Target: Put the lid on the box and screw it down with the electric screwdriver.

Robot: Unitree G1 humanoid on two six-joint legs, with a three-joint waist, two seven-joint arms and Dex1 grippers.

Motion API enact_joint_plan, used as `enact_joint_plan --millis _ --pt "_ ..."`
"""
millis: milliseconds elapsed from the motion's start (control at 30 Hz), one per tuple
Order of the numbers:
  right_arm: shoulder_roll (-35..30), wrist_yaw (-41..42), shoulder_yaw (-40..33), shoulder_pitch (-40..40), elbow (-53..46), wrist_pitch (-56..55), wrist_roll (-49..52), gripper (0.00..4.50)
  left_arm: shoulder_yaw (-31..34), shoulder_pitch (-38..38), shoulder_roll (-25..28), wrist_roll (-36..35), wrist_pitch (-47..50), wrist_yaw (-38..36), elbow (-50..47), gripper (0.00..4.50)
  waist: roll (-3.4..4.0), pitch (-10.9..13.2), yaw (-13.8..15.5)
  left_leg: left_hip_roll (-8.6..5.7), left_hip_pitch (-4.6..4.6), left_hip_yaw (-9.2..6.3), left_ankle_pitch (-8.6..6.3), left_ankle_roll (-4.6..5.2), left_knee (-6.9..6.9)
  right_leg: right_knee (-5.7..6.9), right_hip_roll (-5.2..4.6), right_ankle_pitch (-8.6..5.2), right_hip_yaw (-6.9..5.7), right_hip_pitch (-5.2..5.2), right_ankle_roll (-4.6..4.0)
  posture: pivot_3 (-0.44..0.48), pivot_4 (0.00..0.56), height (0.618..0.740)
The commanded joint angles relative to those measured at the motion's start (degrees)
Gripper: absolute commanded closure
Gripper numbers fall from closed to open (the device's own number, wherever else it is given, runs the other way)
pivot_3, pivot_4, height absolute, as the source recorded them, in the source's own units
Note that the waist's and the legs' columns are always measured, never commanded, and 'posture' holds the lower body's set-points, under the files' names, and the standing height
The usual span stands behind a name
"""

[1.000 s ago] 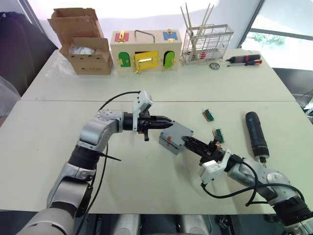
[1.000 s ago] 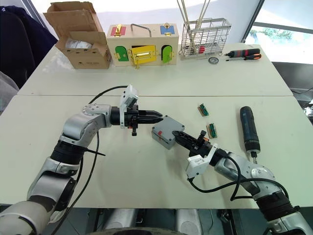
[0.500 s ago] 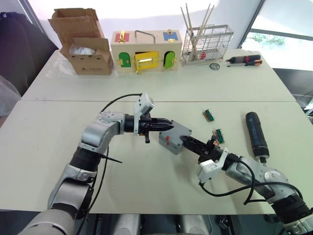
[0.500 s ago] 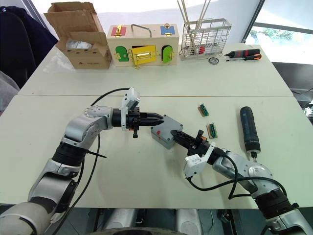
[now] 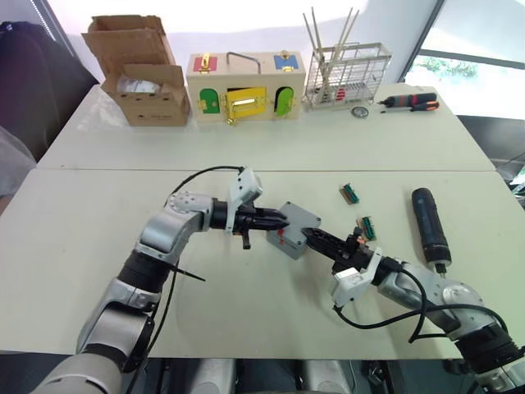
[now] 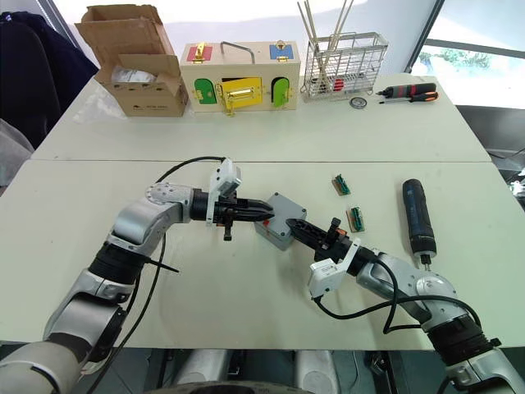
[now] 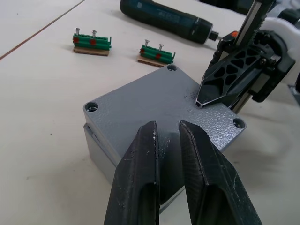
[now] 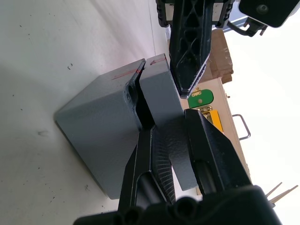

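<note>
The grey lid [image 7: 154,101] lies on the grey box [image 7: 101,150] in the middle of the near table. In the right wrist view a dark gap shows between lid and box on my right gripper's side. My left gripper [image 5: 280,220] comes in from the left. Its two fingers are close together, nothing is between them, and their tips are over the lid's top. My right gripper [image 5: 314,239] reaches from the right, shut on the lid's edge with one finger on top and the other at the gap. The black electric screwdriver [image 5: 430,223] lies on the table to the right.
Two green terminal blocks [image 5: 350,193] [image 5: 366,227] lie between the box and the electric screwdriver. On the far table stand a cardboard carton [image 5: 143,82], a wooden box with coloured doors [image 5: 244,86], a wire basket [image 5: 346,75] and a red-and-black hand screwdriver [image 5: 410,102].
My left gripper has dropped and moved right, so its tips now sit over the lid. My right gripper has crept a little to the left, staying on the lid's edge.
</note>
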Motion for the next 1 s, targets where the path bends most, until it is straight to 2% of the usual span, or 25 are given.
enact_joint_plan --millis 33,300,367,467,533,600,700,1000 --pt "-1.13 1.89 2.01 1.82 2.15 0.00 -0.76 4.38 -0.93 0.34 -0.46 1.05 -0.75 -0.02 0.43 4.48 0.01 -0.01 0.03 0.00 0.14 0.00 -0.01 0.02 -0.04 -0.03 0.00 0.00 0.00 0.13 0.00 0.000 0.150 0.730" --pt "-1.47 2.13 2.08 2.89 2.09 -0.27 -0.19 4.38 -3.01 0.88 -1.02 3.38 -0.64 0.18 0.92 4.48 0.03 -0.11 0.06 0.00 0.54 -0.01 -0.07 0.11 -0.14 -0.10 -0.01 -0.05 0.01 0.55 0.04 0.000 0.150 0.730" --pt "-1.69 2.13 1.65 3.44 2.02 -0.34 0.53 3.33 -5.07 1.58 -0.40 5.75 -0.41 0.86 1.77 4.50 0.06 -0.25 0.07 0.00 0.57 -0.02 -0.08 0.13 -0.14 -0.12 -0.01 -0.06 0.01 0.59 0.05 0.000 0.150 0.730" --pt "-2.33 1.72 1.00 3.60 1.59 -0.26 0.61 2.05 -6.75 2.50 0.11 7.98 -0.33 1.80 3.34 4.50 0.07 -0.94 0.02 -0.01 0.73 -0.05 -0.12 0.19 -0.24 -0.21 0.00 -0.07 0.01 0.76 0.05 0.000 0.150 0.730" --pt "-2.74 1.56 0.72 3.51 1.31 -0.33 0.65 1.25 -7.30 3.11 0.34 8.71 -0.53 2.01 4.07 4.50 0.03 -1.38 0.00 -0.01 1.28 -0.03 -0.27 0.46 -0.67 -0.81 0.00 -0.11 0.03 1.35 0.10 0.000 0.150 0.730" --pt "-3.07 1.78 0.77 3.29 1.30 -0.56 0.91 0.63 -7.72 3.40 0.54 9.49 -0.72 2.30 4.85 4.50 -0.09 -1.65 -0.04 0.02 2.02 -0.07 -0.40 0.66 -0.88 -1.05 0.03 -0.37 0.01 2.13 0.12 0.000 0.150 0.730" --pt "-3.58 2.02 0.73 3.14 1.34 -0.97 1.17 0.63 -8.15 3.64 0.92 10.53 -0.88 3.04 6.06 4.50 -0.08 -1.82 -0.06 0.02 2.65 -0.08 -0.56 0.85 -0.99 -1.07 -0.02 -0.62 0.03 2.71 0.12 0.000 0.150 0.730" --pt "-3.10 2.91 1.22 2.67 1.62 -1.09 2.42 0.63 -6.91 3.52 0.31 9.42 -1.31 3.58 5.56 4.50 -0.05 -2.11 -0.02 0.02 2.64 -0.16 -0.57 0.86 -0.99 -1.09 -0.03 -0.64 0.07 2.72 0.11 0.000 0.150 0.730"
